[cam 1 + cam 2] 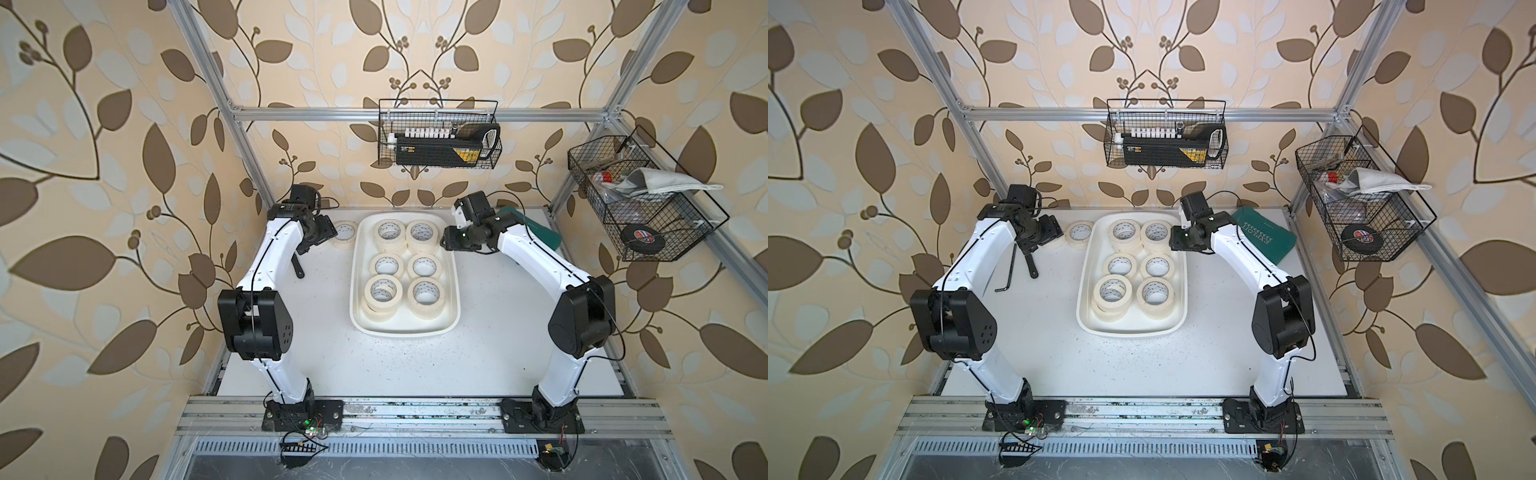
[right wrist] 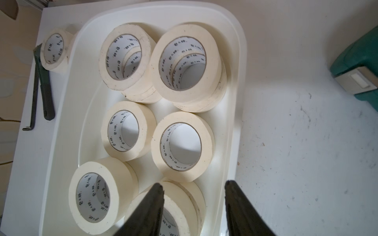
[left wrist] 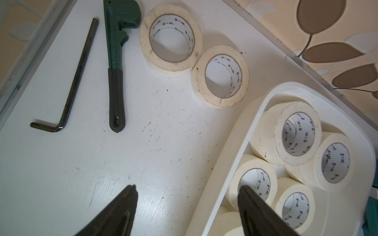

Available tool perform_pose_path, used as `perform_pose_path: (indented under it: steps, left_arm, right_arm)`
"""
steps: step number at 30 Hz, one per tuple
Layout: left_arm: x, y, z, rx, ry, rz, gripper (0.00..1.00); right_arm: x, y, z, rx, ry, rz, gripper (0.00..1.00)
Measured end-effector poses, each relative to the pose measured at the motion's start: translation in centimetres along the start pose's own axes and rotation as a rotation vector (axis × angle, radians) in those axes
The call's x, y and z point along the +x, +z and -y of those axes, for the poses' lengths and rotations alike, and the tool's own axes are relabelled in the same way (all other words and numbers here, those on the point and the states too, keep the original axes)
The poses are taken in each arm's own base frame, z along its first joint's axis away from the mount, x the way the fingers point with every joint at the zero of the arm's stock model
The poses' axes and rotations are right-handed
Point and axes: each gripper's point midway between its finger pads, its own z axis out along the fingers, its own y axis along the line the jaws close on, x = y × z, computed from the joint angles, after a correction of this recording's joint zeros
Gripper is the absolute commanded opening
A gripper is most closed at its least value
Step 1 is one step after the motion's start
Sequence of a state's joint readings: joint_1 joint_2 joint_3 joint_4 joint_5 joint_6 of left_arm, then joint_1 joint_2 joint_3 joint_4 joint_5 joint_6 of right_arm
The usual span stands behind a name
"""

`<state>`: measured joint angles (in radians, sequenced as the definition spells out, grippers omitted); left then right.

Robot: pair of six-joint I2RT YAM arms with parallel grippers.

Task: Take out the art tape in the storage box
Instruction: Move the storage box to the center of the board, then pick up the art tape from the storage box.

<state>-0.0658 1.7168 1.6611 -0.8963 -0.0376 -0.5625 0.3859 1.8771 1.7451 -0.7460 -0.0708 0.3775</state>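
Lying beside art tape (image 3: 169,68), wrench (image 3: 115,51) reads "HEAVY DUTY".

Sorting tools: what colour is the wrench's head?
Dark green wrench, black grip; clearest in the left wrist view.

art tape (image 1: 411,268) in storage box (image 1: 405,329); two rolls (image 3: 145,36) beside it.

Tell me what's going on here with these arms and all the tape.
Two robot arms are taking tape out of the white tub. Two loose rolls already lie on the table beside it; the rolls inside fill six spots, some stacked. The left gripper is open and empty above the table by the tub. The right gripper hangs over the tub's edge, jaws apart, holding nothing.
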Motion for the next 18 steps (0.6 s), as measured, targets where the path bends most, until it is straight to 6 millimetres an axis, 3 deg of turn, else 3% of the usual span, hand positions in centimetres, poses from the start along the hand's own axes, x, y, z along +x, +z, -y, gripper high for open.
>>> perform_pose_path:
  steps: [6,18]
  left_arm:
    - [1.8,-1.8,0.3,0.037,0.019,-0.004,0.82]
    - [4.8,-3.6,0.0,0.071,0.042,-0.021,0.81]
  right_arm:
    - [-2.3,1.8,-2.6,-0.002,0.000,0.011,0.52]
    - [-2.4,7.7,-1.5,0.087,0.092,-0.055,0.54]
